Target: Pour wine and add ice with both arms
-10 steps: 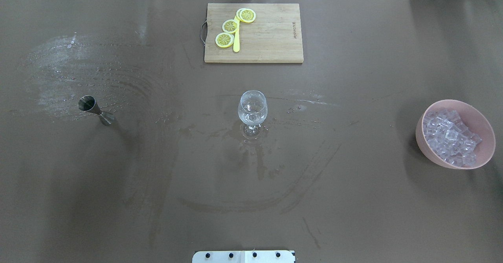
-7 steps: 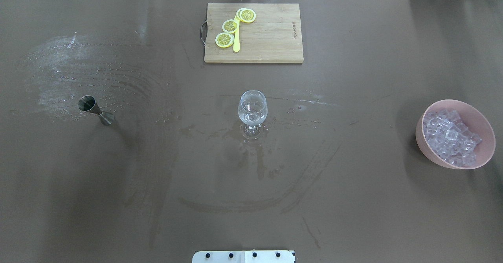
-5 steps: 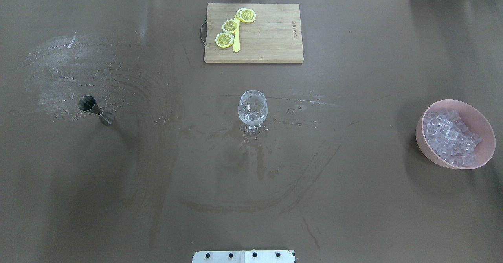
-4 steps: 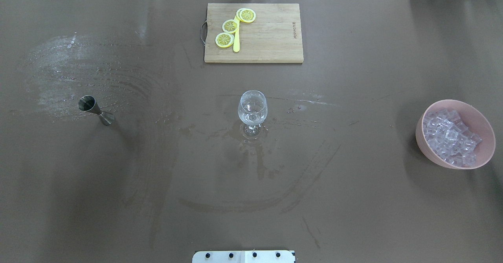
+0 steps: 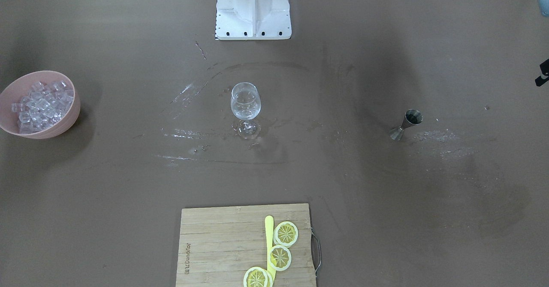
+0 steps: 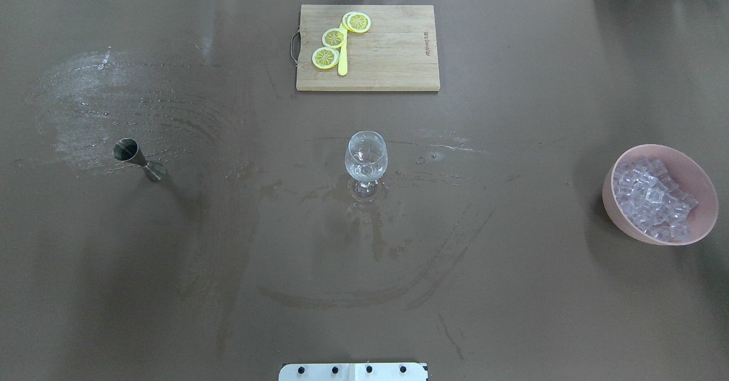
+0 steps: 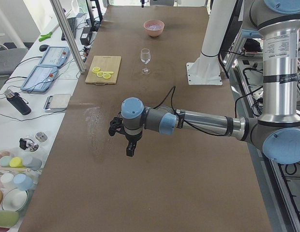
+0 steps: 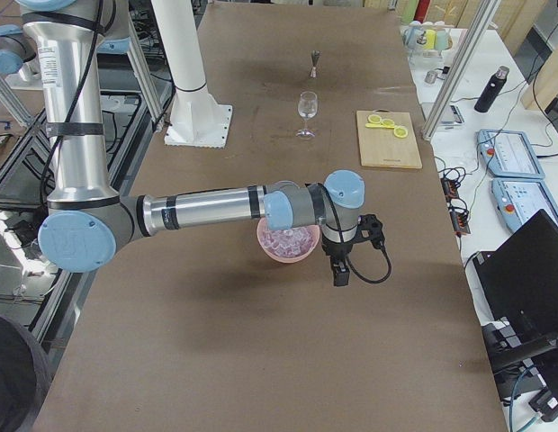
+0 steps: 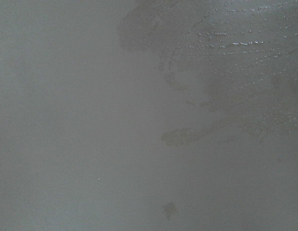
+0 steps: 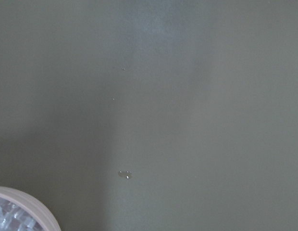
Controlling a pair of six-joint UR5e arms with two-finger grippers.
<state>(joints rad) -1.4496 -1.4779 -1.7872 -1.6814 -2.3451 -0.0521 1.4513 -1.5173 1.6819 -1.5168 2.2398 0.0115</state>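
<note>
Two tools over tabletop (image 6: 512, 284): left tool (image 7: 130, 152), right tool (image 8: 339, 274) just beside bowl (image 6: 610, 196) of ice (image 6: 655, 199); clenched or released, cannot tell.

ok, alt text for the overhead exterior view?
A clear wine glass stands mid-table on a wet-streaked brown table. A steel jigger is at left, a pink bowl of ice at right, lemon slices on a cutting board beyond.
</note>
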